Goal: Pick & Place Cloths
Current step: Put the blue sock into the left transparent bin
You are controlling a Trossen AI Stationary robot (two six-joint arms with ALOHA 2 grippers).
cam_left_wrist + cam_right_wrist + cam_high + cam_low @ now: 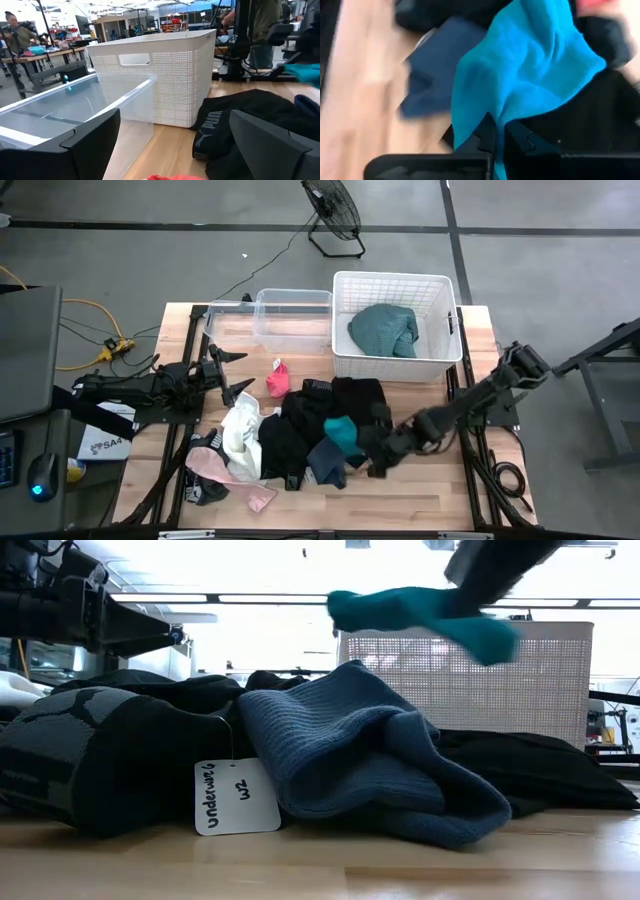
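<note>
Ribbed navy cloth (370, 755) slumps below right gripper (492, 137), jaws pinching limp teal cloth (530, 65).

Black cloths (300, 425) partly buried under the heap, red cloth (167, 177) cut off at the left wrist view's edge, right wrist view motion-blurred, tag (236, 796) lettering only partly legible.

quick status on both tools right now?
Left tool: open, empty, beside the clear bin.
Right tool: shut on the teal cloth, lifted above the pile.
</note>
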